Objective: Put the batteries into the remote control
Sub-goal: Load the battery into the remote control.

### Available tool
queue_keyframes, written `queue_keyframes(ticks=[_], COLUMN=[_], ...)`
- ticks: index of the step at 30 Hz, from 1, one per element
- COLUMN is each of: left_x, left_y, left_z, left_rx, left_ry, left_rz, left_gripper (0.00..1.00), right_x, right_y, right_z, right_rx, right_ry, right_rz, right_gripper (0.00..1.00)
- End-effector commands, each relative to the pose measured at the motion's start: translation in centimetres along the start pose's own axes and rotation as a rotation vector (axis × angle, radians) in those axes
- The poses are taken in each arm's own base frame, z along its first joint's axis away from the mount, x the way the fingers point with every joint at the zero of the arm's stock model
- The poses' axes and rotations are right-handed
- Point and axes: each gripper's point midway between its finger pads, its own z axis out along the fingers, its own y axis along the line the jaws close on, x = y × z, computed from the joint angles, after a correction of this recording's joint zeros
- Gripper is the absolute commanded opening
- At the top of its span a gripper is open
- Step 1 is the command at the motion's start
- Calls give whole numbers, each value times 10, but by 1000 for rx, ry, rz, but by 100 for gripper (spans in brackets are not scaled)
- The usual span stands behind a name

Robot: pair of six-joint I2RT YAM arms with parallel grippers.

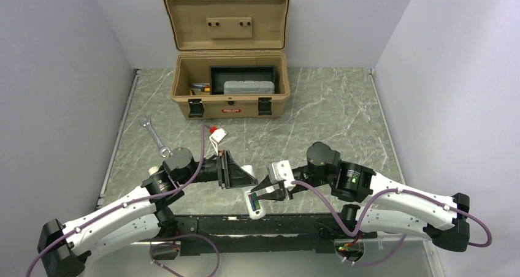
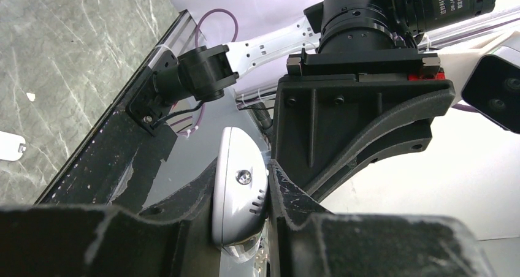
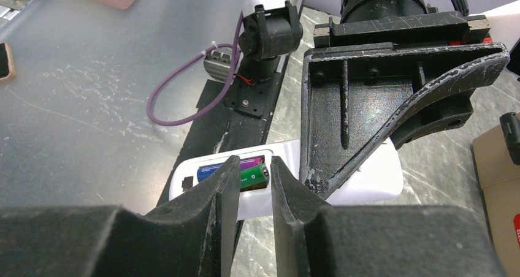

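1. Now, far left: the silver open-ended wrench [image 1: 154, 136] lies on the grey marbled tabletop [image 1: 343, 117], well apart from the work. You can ignore it.
2. Left gripper [image 2: 242, 194]: its fingers are pressed together on the rounded end of the slim white plastic remote control [image 1: 254, 204]. The remote sits at the near edge between the two arms, with its open battery bay facing the right wrist. Treat this clamp as your vice and do not loosen it.
3. Bay: the small dark purple battery cylinder [image 3: 250, 163] lies on the far side, and the small green battery cylinder [image 3: 254, 176] lies right beside it. From here, you cannot tell whether the green one is fully bedded.
4. Right gripper [image 3: 254, 166]: the fingers stand narrowly apart, with the tips flanking the green battery. Whether they pinch it or only frame it, I cannot tell.
5. Step in hand, as I judge it, is seating the green battery. Push straight into the bay in small moves, spring end first. Watch that the remote does not twist in the left clamp, since a sideways shove could lever it out.
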Motion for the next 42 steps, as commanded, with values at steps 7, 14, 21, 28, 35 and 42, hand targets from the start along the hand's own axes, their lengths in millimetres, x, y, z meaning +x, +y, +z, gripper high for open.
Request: queue_keyframes(ticks=[7,14,21,28,35,42], left_x=[-12,-12,-13,-14,-16,-18], left_y=[-33,-37,-39,-40,-38,-35], left_z=[0,1,2,2,2,-1], left_rx=[107,132,143,147,139,132], left_ry=[-32,-29,-33,-36,-52,-84], left_rz=[61,46,43,38,36,24], left_gripper=[0,0,0,0,0,0], right_x=[1,5,8,13,14,15], right_y=[4,10,17,22,26,30], right_z=[-1,-2,-4,-4,-6,-7], right_rx=[-20,-45,-81,-103,-112,-122], right_ry=[-6,5,18,33,33,33], right_rz=[-23,-12,-3,14,35,51], right_gripper=[23,20,17,16,15,15])
